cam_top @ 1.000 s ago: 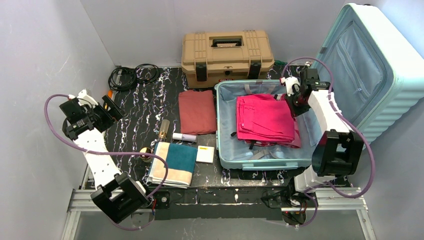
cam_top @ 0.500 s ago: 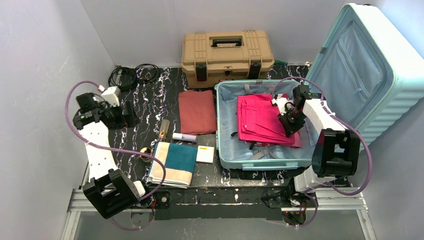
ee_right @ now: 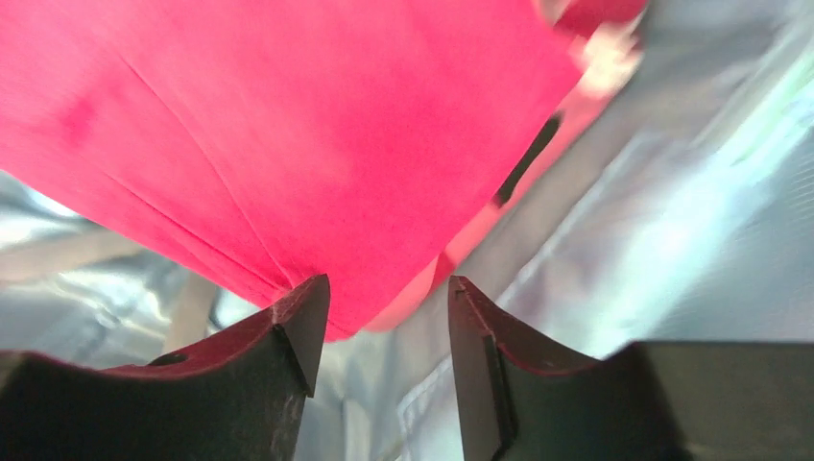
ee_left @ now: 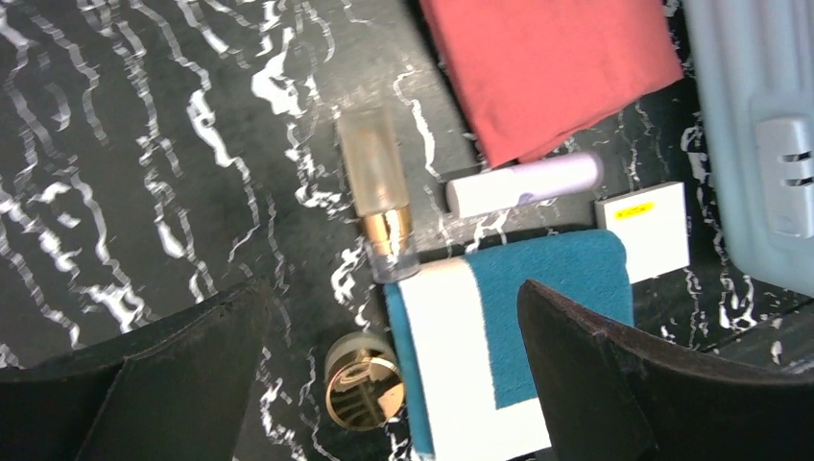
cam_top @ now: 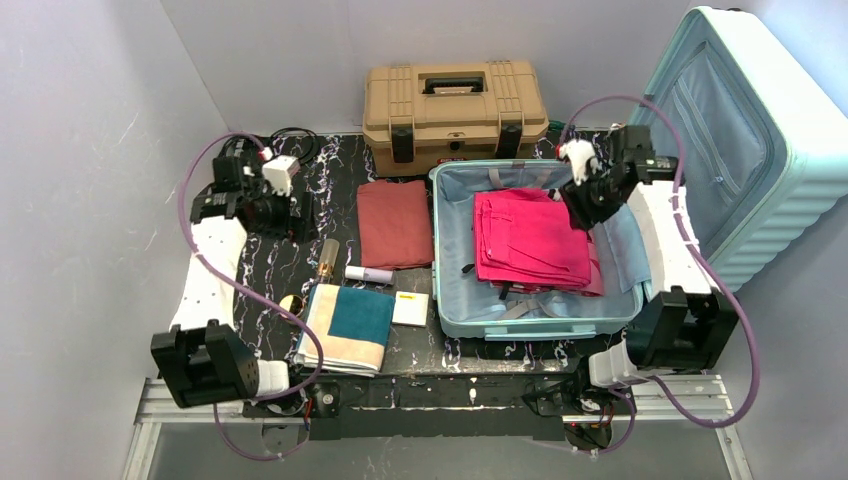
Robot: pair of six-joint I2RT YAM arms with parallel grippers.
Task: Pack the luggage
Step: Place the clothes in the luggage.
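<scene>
The luggage [cam_top: 540, 322] lies open on the table's right side, its lid [cam_top: 745, 130] standing up at the right. Folded pink clothes [cam_top: 530, 240] rest inside. My right gripper [cam_top: 582, 205] hovers over their back right corner. In the right wrist view its jaws [ee_right: 389, 298] stand apart with nothing between them, above the pink clothes [ee_right: 288, 144] and pale lining [ee_right: 672, 192]. My left gripper [cam_top: 298, 215] is wide open and empty [ee_left: 392, 298] over the table. Below it lie a perfume bottle [ee_left: 379, 192], a gold round tin [ee_left: 363, 386] and a teal and white towel [ee_left: 509, 346].
A rust-red folded cloth [cam_top: 395, 222], a white tube [cam_top: 368, 273] and a small white box [cam_top: 410, 308] lie left of the luggage. A tan toolbox [cam_top: 455, 105] stands at the back. Black cables [cam_top: 265, 150] coil at the back left. Walls close in on both sides.
My right gripper lifted off the pink clothes toward the back and its jaws widened. My left arm swung from the far left inward and back, over the table near the rust-red cloth.
</scene>
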